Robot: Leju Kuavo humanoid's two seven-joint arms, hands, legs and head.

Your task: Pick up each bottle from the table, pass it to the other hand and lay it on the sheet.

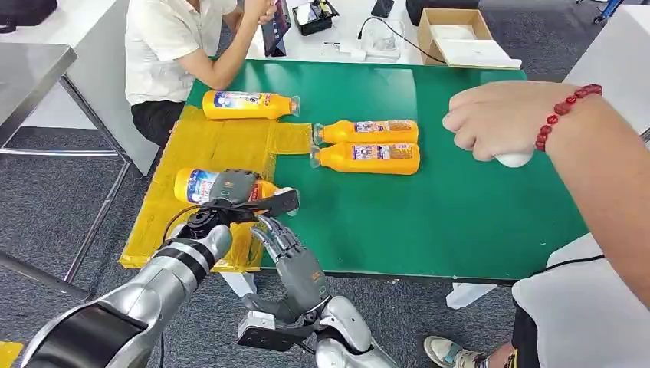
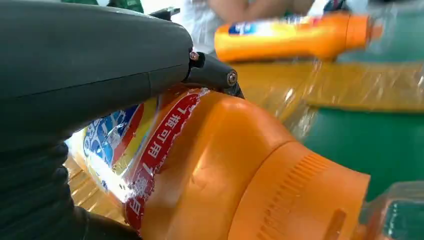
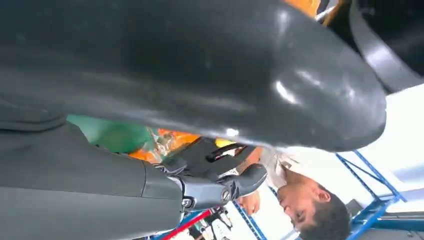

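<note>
Green tabletop (image 1: 460, 222) with a crinkly yellow sheet (image 1: 222, 142) over its left end. Held bottle (image 1: 201, 184) — orange, lying on its side on the sheet's near part, left robot hand (image 1: 230, 188) wrapped over its label end, thumb and fingers closed around the body; the left wrist view shows the cap and shoulder sticking out past the grip. Right robot hand (image 1: 291, 257) is raised above the table edge, near the cap, fingers spread, holding nothing. Second bottle (image 1: 249, 104) lies on the sheet's far part. Two more bottles (image 1: 368, 132) and (image 1: 368, 158) lie side by side on bare green, caps touching or nearly touching the sheet edge — cannot tell which.

Handling guess: rigid plastic, looks full so moderately heavy, glossy label likely slippery, round body will roll once released. Best hold is across the mid-body, not the tapered neck.

Person's hand (image 1: 498, 123) with red bead bracelet is held above the tabletop's right side, gripping something white; another person sits at the far left corner.
</note>
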